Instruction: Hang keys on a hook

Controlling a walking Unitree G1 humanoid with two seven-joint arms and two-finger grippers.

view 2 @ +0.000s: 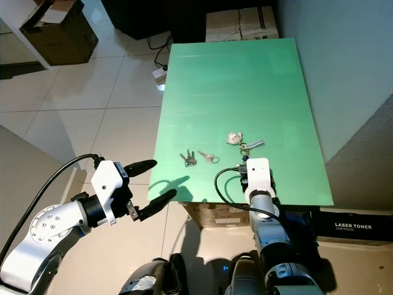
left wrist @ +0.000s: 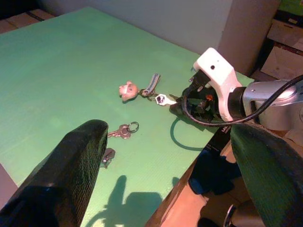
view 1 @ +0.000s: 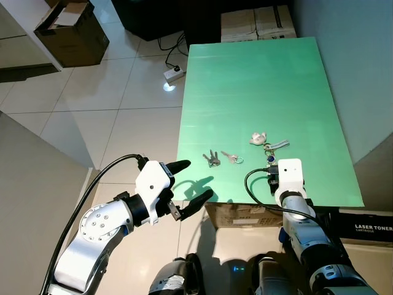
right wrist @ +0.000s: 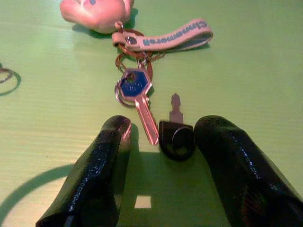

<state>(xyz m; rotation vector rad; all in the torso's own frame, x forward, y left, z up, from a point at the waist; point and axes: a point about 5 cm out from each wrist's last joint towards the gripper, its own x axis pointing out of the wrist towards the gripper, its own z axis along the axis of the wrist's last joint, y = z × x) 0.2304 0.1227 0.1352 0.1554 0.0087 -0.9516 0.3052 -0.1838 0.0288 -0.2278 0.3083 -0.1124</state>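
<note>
A key bunch (view 1: 268, 146) lies on the green table (view 1: 258, 80) near its front edge. It has a pink pig charm (right wrist: 94, 10), a grey strap (right wrist: 175, 37) and a blue-headed key (right wrist: 135, 87), and a black-headed key (right wrist: 176, 138) lies loose beside it. My right gripper (right wrist: 165, 128) is open and low over the table. Its fingers (right wrist: 106, 165) flank the black key head and the tip of the blue key without closing on them. My left gripper (view 1: 195, 182) is open and holds nothing. It hovers off the table's front left corner, above the floor.
A second small set of keys (view 1: 212, 158) and a key on a ring (view 1: 232, 158) lie left of the bunch. A power strip (view 1: 174, 74) lies on the tiled floor, cartons (view 1: 258, 23) stand behind the table, and an open cardboard box (view 1: 70, 31) sits far left. A toner carton (view 1: 368, 230) sits at the right.
</note>
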